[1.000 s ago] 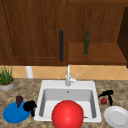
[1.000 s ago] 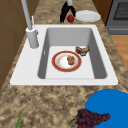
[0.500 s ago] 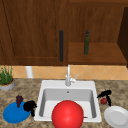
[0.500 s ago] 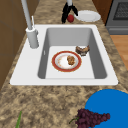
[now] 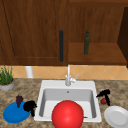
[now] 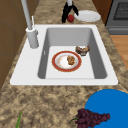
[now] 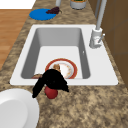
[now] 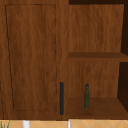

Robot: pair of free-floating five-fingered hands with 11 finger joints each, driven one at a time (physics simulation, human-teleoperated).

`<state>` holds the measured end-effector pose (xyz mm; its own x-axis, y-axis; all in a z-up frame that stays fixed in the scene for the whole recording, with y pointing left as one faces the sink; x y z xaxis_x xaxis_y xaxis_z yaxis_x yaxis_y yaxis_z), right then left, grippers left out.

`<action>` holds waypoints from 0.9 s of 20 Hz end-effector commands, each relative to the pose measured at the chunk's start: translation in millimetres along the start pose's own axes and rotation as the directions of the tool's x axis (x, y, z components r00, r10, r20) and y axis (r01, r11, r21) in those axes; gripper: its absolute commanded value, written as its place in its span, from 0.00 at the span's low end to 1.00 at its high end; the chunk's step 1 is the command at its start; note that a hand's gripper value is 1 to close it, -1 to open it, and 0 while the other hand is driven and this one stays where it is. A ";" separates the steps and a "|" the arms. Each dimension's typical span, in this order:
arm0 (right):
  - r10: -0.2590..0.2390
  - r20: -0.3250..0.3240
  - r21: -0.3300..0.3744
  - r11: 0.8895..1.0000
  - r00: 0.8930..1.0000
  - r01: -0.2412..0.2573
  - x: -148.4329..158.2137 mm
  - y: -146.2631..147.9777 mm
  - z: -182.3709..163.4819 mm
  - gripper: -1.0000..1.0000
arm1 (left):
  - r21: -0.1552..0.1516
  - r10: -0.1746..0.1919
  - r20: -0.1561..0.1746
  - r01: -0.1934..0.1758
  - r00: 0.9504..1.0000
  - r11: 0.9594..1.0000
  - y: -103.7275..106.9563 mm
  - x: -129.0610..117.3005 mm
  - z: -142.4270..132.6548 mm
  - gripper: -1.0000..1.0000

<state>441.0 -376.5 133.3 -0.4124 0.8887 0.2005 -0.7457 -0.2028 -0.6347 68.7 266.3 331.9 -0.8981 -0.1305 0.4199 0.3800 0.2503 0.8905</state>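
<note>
Just right robot hand (image 5: 105,95) over apple (image 5: 103,101)

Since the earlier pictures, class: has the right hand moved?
Yes. The right hand sits over the red apple, between sink and white plate, slightly further left than before.

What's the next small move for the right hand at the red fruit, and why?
Probably lower a little and close around it. The right hand sits directly over the red fruit on the counter beside the white plate, fingers spread downward on either side, not yet clearly gripping. The left hand idles by the blue plate.
</note>
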 end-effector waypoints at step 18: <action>-0.046 -0.162 -0.388 0.922 0.986 -0.021 23.1 51.8 7.1 1.00 | 0.000 0.000 0.000 0.000 1.000 1.000 0.0 0.0 0.0 0.50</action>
<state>395.4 -366.9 109.4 -0.3556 0.9298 0.0949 -0.4701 -0.0902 -0.8780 68.7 266.3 331.9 -0.8981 -0.1305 0.4199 0.3800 0.2503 0.8905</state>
